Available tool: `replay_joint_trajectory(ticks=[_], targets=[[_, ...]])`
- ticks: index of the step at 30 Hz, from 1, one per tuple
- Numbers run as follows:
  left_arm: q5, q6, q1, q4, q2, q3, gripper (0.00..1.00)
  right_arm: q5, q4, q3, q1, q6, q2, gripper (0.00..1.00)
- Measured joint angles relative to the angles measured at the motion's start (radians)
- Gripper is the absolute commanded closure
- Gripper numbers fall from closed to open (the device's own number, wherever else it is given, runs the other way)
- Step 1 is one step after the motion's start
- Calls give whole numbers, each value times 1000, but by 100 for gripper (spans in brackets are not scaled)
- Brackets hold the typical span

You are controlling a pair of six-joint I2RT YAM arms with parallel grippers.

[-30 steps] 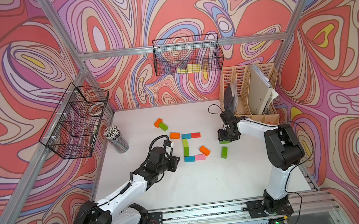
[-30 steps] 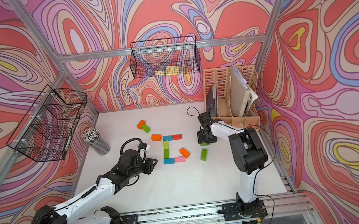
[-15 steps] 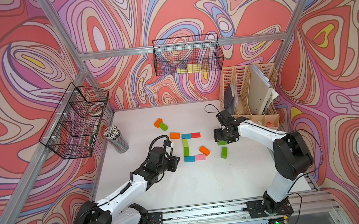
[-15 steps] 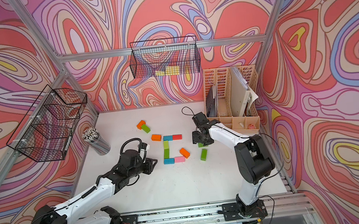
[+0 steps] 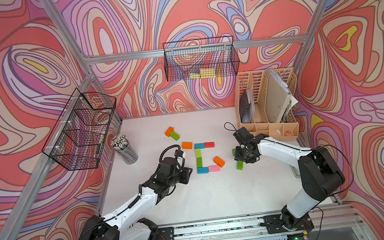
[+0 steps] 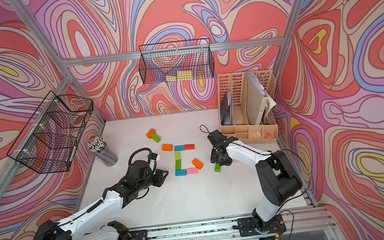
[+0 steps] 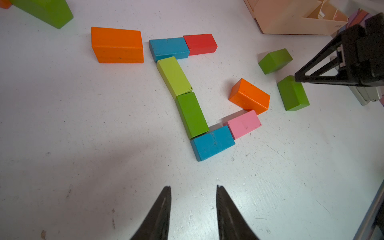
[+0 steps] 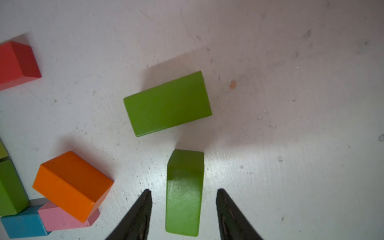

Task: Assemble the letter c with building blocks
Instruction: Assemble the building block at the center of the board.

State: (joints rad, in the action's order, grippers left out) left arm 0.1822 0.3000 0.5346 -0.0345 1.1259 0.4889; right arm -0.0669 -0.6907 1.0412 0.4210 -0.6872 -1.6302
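In both top views the letter was part-built on the tabletop (image 5: 218, 195). A blue block (image 5: 199, 145) and a red block (image 5: 209, 144) lay end to end as the upper bar. A lime block (image 5: 198, 152) and a dark green block (image 5: 199, 162) stood in line as the spine. A second blue block (image 5: 202, 170) and a pink block (image 5: 213, 168) made the lower bar. An orange block (image 5: 219, 161) lay askew against the pink one's outer end. The right arm (image 5: 284, 151) reached down over a loose green block (image 5: 239, 165), and the left arm (image 5: 145, 198) hung beside the spine, clear of it.

In the left wrist view the left jaws stood open and empty over bare tabletop, with the whole letter ahead of them. A spare orange block (image 7: 117, 44) sat just beside the upper bar, not joined to it.

In the right wrist view the right jaws straddled the loose green block (image 8: 184, 193) — open, with a gap on each side and nothing gripped yet. A second green block (image 8: 167, 104) lay just beyond it, apart.

The step in hand looked like picking up that green block to finish the letter. The next move would call for closing squarely on its long sides and lifting it straight up — and the askew orange block probably needs straightening before the lower bar reads cleanly.
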Motion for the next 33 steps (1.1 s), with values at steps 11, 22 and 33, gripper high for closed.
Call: replay_joint_trajectory(ticks=[11,22,33], targets=[[0,0,0,0,0,0,61,31,23,-15,0,-14,-13,52],[0,6,0,0,-1,0,57,49,32,-34,0,-11,-48,54],[-11,27,0,0,-11,-5,47,57,32,-34,1,-6,-51,62]])
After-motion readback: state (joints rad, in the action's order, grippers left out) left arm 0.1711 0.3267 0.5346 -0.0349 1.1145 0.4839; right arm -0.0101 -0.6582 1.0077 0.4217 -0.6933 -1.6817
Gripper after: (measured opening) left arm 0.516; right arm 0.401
